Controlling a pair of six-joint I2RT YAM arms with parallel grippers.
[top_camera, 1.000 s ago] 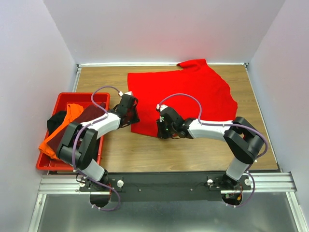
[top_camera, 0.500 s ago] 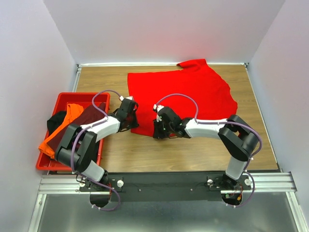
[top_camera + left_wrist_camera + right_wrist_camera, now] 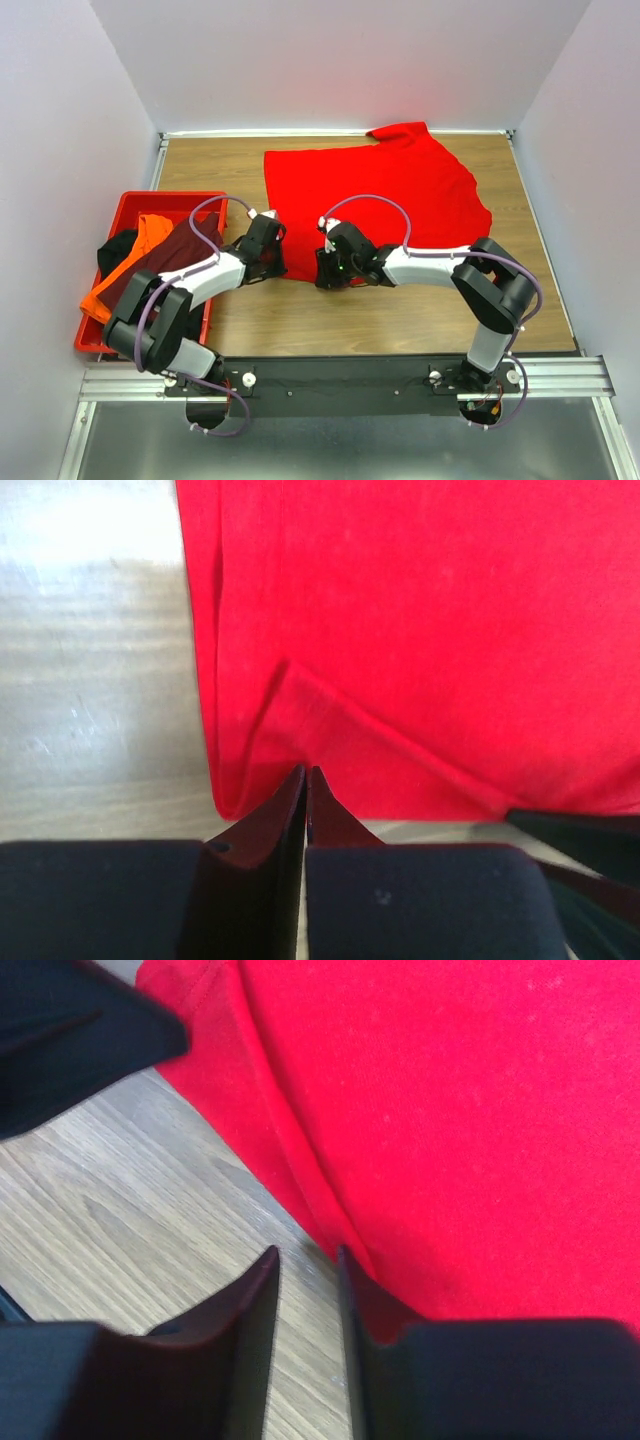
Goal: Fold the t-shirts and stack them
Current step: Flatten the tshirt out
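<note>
A bright red t-shirt (image 3: 380,190) lies spread flat on the wooden table, with one sleeve reaching the back edge. Both grippers sit low at its near hem. My left gripper (image 3: 272,265) is at the near left corner. In the left wrist view its tips (image 3: 305,772) are pressed together over the hem of the red cloth (image 3: 450,630), where a small fold rises. My right gripper (image 3: 326,274) is a little to the right. In the right wrist view it (image 3: 308,1252) stands slightly open with bare wood between the fingers, and one finger touches the hem (image 3: 330,1230).
A red plastic crate (image 3: 150,197) stands at the left edge of the table. It holds an orange shirt (image 3: 150,232), a dark maroon one (image 3: 165,258) and a black one (image 3: 115,250), all crumpled. Bare wood runs along the table front.
My left gripper slid toward me along the shirt's left edge to the near corner and closed. My right gripper shifted slightly left and opened a little.
</note>
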